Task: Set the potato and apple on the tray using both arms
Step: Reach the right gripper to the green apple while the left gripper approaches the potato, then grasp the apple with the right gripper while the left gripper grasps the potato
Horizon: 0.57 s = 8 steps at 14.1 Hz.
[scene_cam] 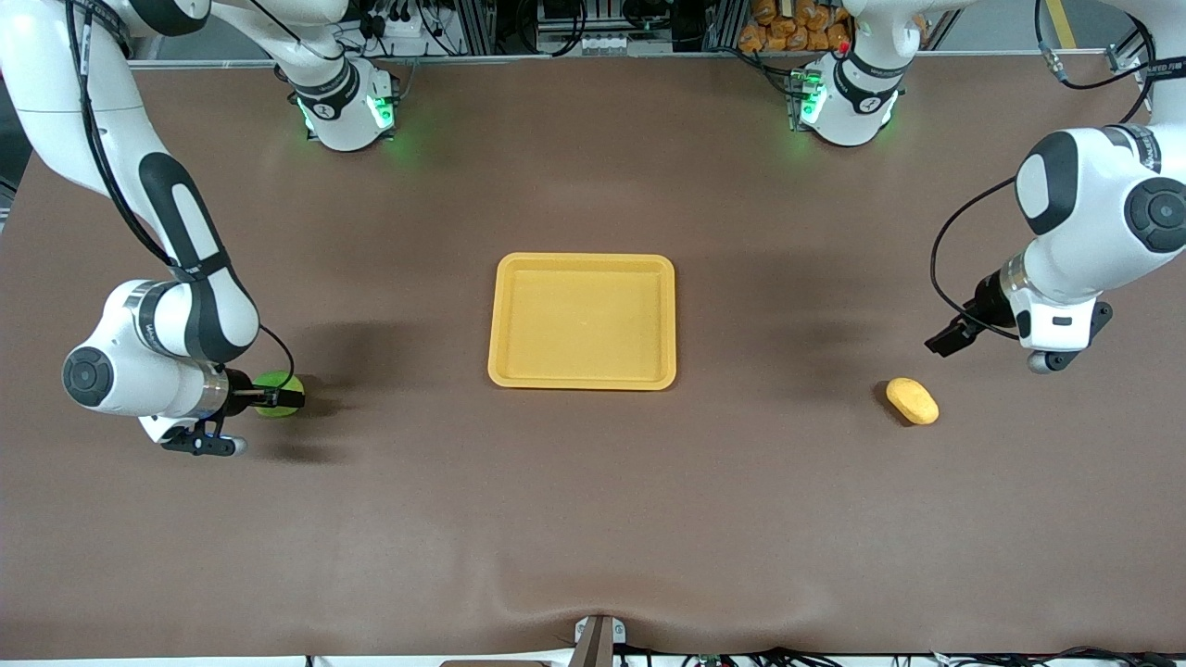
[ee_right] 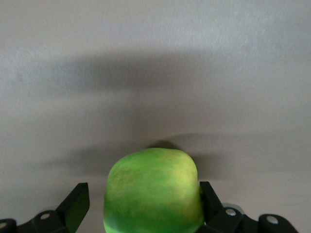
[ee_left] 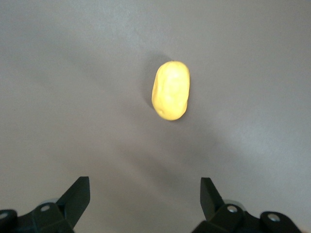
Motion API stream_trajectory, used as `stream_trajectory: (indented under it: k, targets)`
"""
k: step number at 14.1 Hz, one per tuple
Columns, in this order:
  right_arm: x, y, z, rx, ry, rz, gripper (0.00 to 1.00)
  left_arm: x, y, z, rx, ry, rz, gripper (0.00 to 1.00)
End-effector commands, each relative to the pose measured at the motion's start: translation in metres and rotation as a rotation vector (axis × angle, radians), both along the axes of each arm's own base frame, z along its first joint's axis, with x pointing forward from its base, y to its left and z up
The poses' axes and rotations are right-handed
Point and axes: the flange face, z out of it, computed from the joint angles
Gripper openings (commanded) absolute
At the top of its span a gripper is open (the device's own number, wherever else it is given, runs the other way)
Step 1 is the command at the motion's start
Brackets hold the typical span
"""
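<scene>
Nearest the front camera, toward the left arm's end of the tabletop [scene_cam: 593,519]: potato [scene_cam: 913,400], oblong, smooth yellow-tan, lying flat with its long axis slanted, one end aimed roughly toward the tray and the other toward the front camera. Above the bare brown cloth just beside it, left gripper [scene_cam: 947,338], spread wide, holding nothing, clear of the potato; in the left wrist view, both dark fingertips [ee_left: 77,196] well apart from the lump. Toward the right arm's end, slightly farther from the camera: apple [scene_cam: 276,394], round, bright green with a faint brownish blush, resting on the tabletop. Down around it, right gripper [scene_cam: 278,398], spread wide, one finger [ee_right: 209,199] touching the skin, the other just apart. Farther still, mid-tabletop: tray [scene_cam: 582,262], yellow-orange, rounded corners, raised rim.
</scene>
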Motion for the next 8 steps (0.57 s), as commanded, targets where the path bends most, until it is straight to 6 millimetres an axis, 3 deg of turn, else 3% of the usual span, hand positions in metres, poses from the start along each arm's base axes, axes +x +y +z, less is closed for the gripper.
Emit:
stream_trajectory:
  k: [1,2,5,8]
  targets:
    - [-0.002,-0.004,0.01,0.023,0.032,-0.013,1.0,0.015,0.003,0.0,-0.019,-0.002,0.045,1.0]
    - [-0.002,-0.004,0.012,0.023,0.03,-0.011,1.0,0.017,0.006,-0.002,-0.019,-0.001,0.052,1.0]
    - [-0.003,-0.001,0.011,0.026,0.035,0.003,0.64,0.02,0.007,-0.017,-0.01,0.02,0.131,1.0]
    - [-0.002,0.002,0.013,0.023,0.033,0.003,0.54,0.025,0.007,-0.027,-0.011,0.022,0.181,1.0]
